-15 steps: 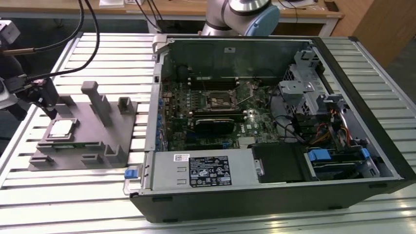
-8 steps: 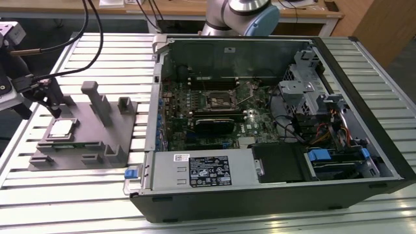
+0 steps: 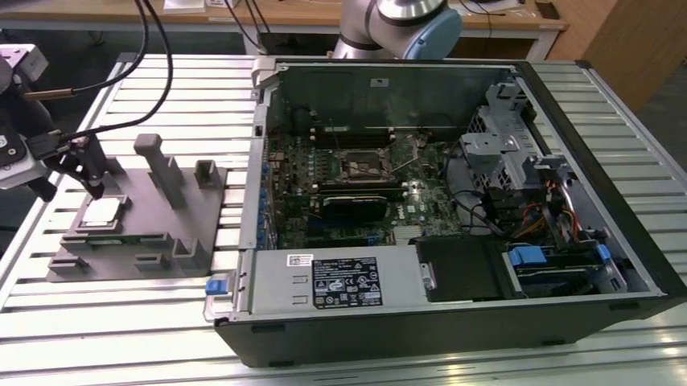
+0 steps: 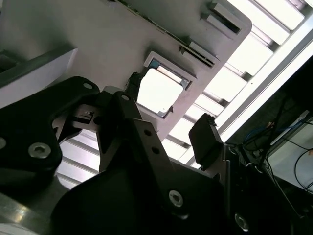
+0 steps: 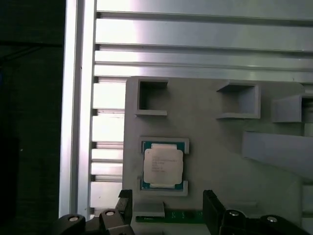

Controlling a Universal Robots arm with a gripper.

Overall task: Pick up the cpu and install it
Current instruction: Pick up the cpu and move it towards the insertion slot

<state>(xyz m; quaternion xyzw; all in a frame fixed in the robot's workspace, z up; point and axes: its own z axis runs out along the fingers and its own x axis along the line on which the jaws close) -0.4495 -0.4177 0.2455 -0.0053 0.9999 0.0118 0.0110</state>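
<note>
The cpu (image 3: 102,213), a small square chip with a pale metal top, lies flat in a square pocket of the grey fixture plate (image 3: 145,221) on the exterior view's left. My gripper (image 3: 76,181) hangs just above and slightly behind it, open and holding nothing. In the first wrist view the cpu (image 5: 163,165) sits in its teal-edged pocket, with the black fingertips (image 5: 212,205) spread wider than the chip and apart from it. The second wrist view shows the cpu (image 4: 156,90) beyond the open gripper (image 4: 168,110).
An open computer case (image 3: 601,161) lies on the slatted aluminium table (image 3: 129,322), with the motherboard socket (image 3: 359,165) inside and a silver power-supply box (image 3: 333,281) at its near edge. Grey posts (image 3: 161,165) rise from the fixture. Cables (image 3: 156,48) hang over the table's far left.
</note>
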